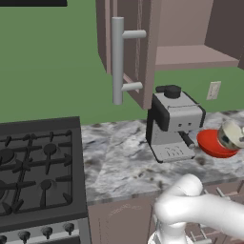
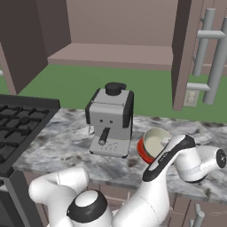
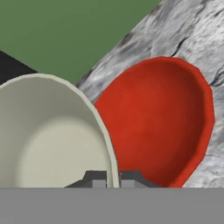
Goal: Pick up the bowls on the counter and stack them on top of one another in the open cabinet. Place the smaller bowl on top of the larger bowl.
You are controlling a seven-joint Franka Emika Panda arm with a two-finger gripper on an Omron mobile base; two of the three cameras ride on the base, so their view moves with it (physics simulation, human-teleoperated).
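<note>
My gripper (image 3: 113, 179) is shut on the rim of the smaller bowl (image 3: 48, 135), one finger inside and one outside. This cream bowl (image 1: 232, 135) hangs tilted just above the larger bowl (image 1: 210, 144). The larger bowl (image 3: 162, 118) is wide, shallow and red, and rests on the marbled counter (image 1: 114, 162) right of the coffee machine. In the right base view the cream bowl (image 2: 155, 142) covers most of the red one (image 2: 142, 152), and my hand sits against its right side. The open cabinet (image 1: 190, 57) is overhead with a bare shelf (image 2: 115, 55).
A grey-and-black coffee machine (image 1: 174, 124) stands on the counter just left of the bowls. The cabinet door (image 1: 138, 47) hangs open with a long grey bar handle (image 1: 117, 62). A black gas stove (image 1: 38, 167) occupies the left. A wall socket (image 1: 213, 90) is behind.
</note>
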